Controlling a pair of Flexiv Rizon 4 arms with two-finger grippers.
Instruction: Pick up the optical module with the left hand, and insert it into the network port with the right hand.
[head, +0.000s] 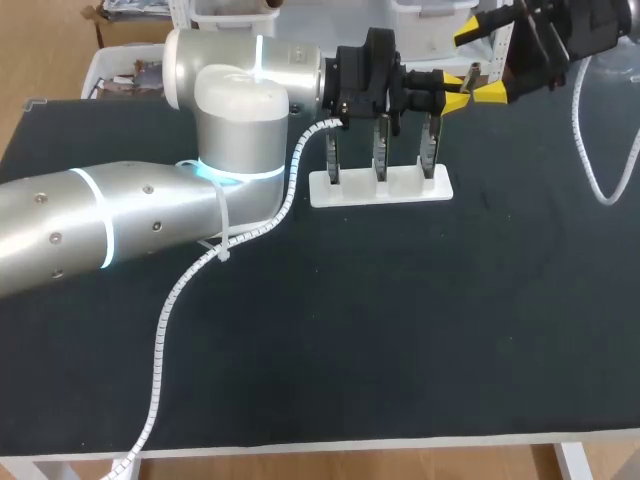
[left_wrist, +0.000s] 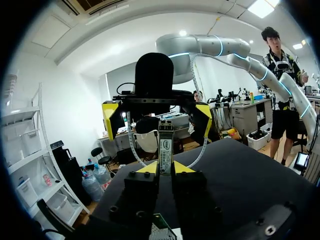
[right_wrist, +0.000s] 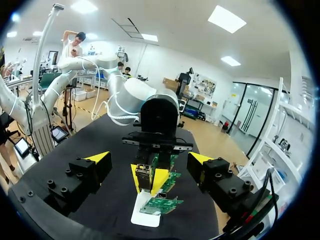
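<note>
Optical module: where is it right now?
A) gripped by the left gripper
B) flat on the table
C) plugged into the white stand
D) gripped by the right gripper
A: the optical module stands upright between the yellow tips of the left gripper, touched from both sides.

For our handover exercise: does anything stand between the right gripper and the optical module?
Nothing visible does. The left gripper is shut on the optical module, and the open right gripper faces its free end with only open air between them.
</note>
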